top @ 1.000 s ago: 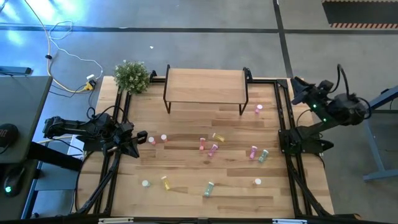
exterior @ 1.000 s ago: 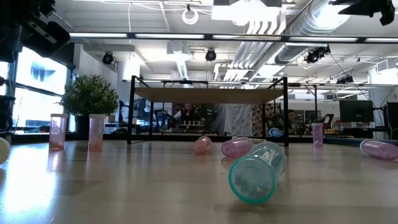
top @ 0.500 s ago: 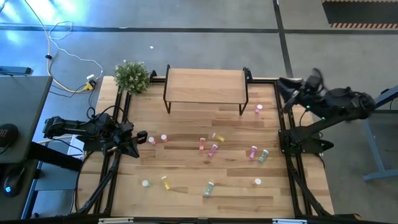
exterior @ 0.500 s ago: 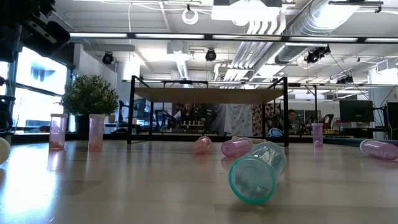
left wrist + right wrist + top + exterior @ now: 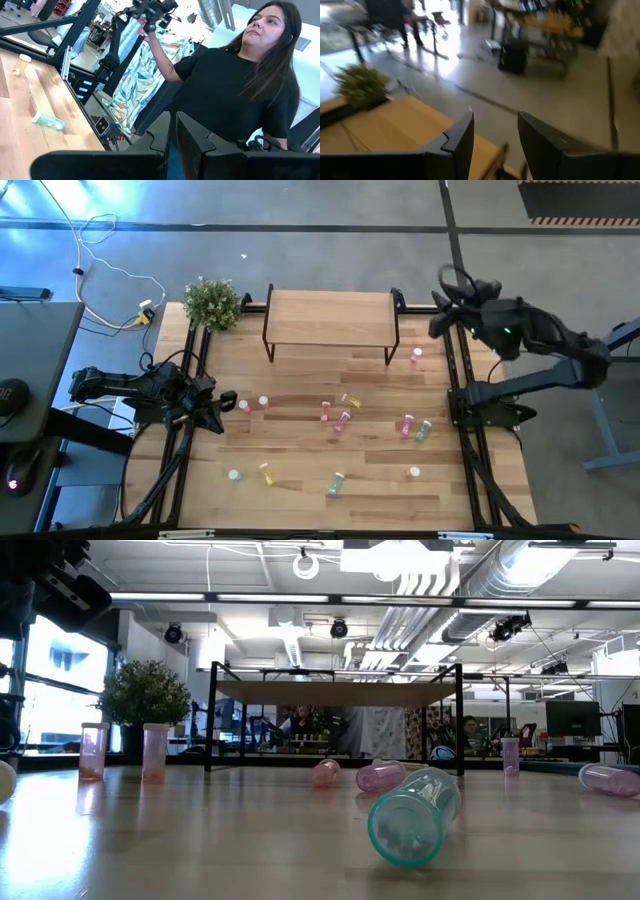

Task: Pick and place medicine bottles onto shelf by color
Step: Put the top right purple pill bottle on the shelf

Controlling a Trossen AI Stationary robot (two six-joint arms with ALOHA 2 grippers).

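Right gripper [image 5: 438, 322] open, empty, beside shelf [image 5: 330, 317]; I judge medicine bottles [image 5: 342, 421] light, smooth, roll easily; grasp mid-body.

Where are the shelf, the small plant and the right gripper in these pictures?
shelf [image 5: 330, 315]: high view, on its light wood top.
small plant [image 5: 212, 302]: high view, on its green leaves.
right gripper [image 5: 495, 137]: right wrist view, midway between its open fingertips.

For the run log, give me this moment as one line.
shelf: bare | medicine bottles: scattered on table | right pincer: open, empty, raised near shelf's right end | left pincer: shut, empty, at table's left edge
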